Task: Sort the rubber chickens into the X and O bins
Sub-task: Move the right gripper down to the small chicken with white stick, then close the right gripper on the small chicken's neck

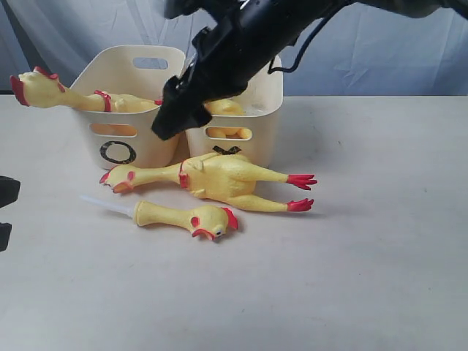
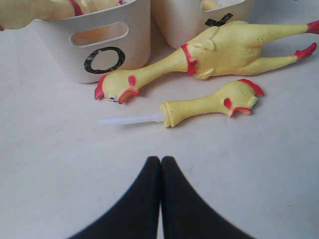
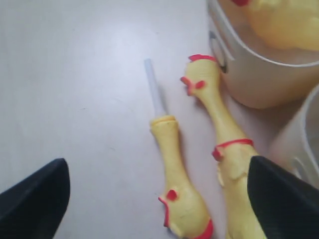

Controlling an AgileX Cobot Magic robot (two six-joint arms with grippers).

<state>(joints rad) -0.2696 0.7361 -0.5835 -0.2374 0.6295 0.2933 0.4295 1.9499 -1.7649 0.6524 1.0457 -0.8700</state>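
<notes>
**Right claw apart over two loose chickens; left claw shut, idle**

Right claw [image 3: 155, 164]: fingers spread wide, nothing between them. It hangs above the table [image 1: 380, 278] in front of the two bins, apart from everything below it.

Directly under it lies the small chicken [image 3: 179, 184], on its side, with a pale tube [image 3: 155, 87] sticking out of its neck end. Just beside it, nearly parallel, lies the large chicken [image 3: 224, 129], also on its side. A narrow strip of table separates the two.

Room: broad bare table in front of the small chicken and out to the right of the large chicken's red feet. Behind, the bins close things in. The large chicken's body sits just in front of the X bin [image 1: 267, 110] and hides part of its mark. Its head rests below the O mark.

O bin [image 1: 150, 91]: holds a third chicken [image 1: 66, 95], with neck and head hanging over the left rim.
X bin: a fourth chicken [image 1: 227, 108] shows as yellow over the rim and through the slot handle. Its pose cannot be told.
The bins stand side by side, touching or nearly so. The table's far edge runs behind them, against a pale backdrop [image 1: 380, 51].

Right arm: slants down from the upper right across the X bin.

Left claw [image 2: 160, 167]: tips pressed together, holding nothing, low over the table, well apart from the small chicken and pointing towards it.
</notes>
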